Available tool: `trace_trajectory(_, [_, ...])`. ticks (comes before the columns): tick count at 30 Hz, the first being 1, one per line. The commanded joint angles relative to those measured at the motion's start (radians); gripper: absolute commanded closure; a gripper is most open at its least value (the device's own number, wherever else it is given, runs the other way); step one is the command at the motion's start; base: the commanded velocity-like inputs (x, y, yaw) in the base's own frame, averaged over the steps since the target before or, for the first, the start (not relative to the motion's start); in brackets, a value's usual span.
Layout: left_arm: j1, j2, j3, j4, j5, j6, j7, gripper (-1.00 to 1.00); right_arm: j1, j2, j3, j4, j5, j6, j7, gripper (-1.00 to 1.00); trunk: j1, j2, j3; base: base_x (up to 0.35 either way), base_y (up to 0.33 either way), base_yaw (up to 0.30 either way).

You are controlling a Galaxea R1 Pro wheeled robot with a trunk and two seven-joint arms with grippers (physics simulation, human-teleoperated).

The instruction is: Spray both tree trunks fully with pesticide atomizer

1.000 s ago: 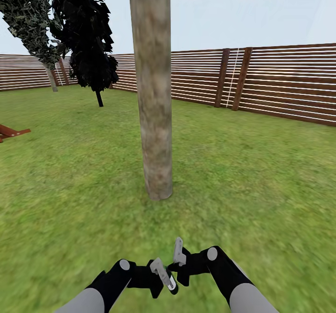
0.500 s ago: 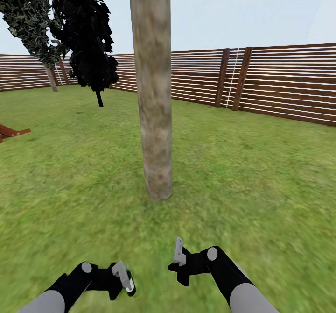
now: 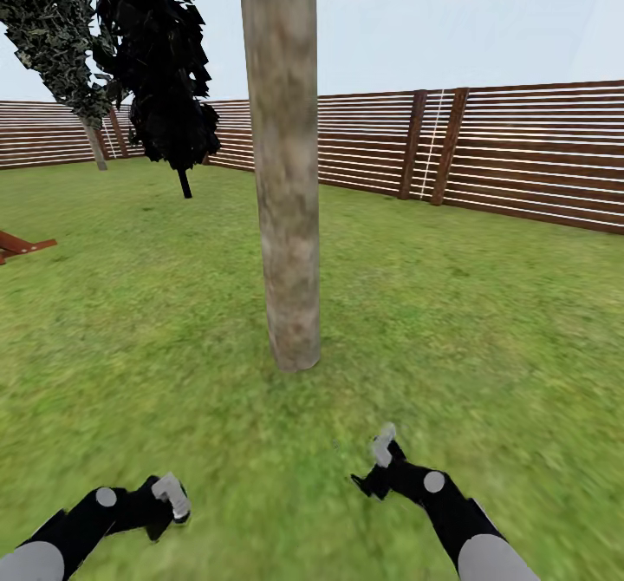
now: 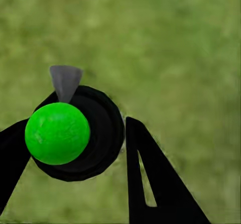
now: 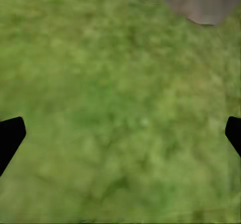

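Grass all round; my left claw (image 4: 75, 148) clamps the atomizer (image 4: 75, 133), right claw (image 5: 120, 133) spread empty; next, aim at the tree trunk (image 3: 286, 217).

**Two grey-and-black arms, pale-tipped grippers**

In the head view, each arm starts as a smooth light-grey rounded sleeve and turns into glossy black links toward the wrist. A flat pale-grey disc marks a joint on either black forearm. The black left gripper with pale-grey finger pads (image 3: 169, 499) sits at seven o'clock; the matching black right gripper with a pale-grey finger pad (image 3: 379, 460) sits at five o'clock. From the wrist cameras, the fingers appear as plain matte black wedges, one with a narrow triangular slot cut through it.
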Motion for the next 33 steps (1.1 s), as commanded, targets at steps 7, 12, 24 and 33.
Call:
trace_trajectory(7, [0.000,-0.012,0.256,0.026,0.024,0.034,0.228,1.00,0.013,-0.013,-0.100,0.291,0.007,-0.012,-0.721,-1.00,0.000,0.000,-0.001,0.000,0.000,0.000])
trace_trajectory(12, [0.000,-0.052,0.339,0.057,0.076,0.165,0.344,1.00,0.021,-0.014,-0.271,0.324,-0.067,-0.013,-0.843,-1.00,0.000,0.000,-0.001,0.000,0.000,0.000])
trace_trajectory(24, [-0.001,-0.147,0.368,0.044,0.120,0.183,0.433,1.00,0.023,-0.070,-0.372,0.323,-0.119,-0.015,-0.848,-1.00,0.000,0.000,-0.001,0.099,-0.079,0.000])
trace_trajectory(33, [-0.003,-0.156,0.372,-0.010,0.119,0.192,0.432,1.00,0.044,-0.070,-0.371,0.326,-0.117,-0.015,-0.846,-1.00,0.000,0.000,-0.001,0.113,-0.259,0.000])
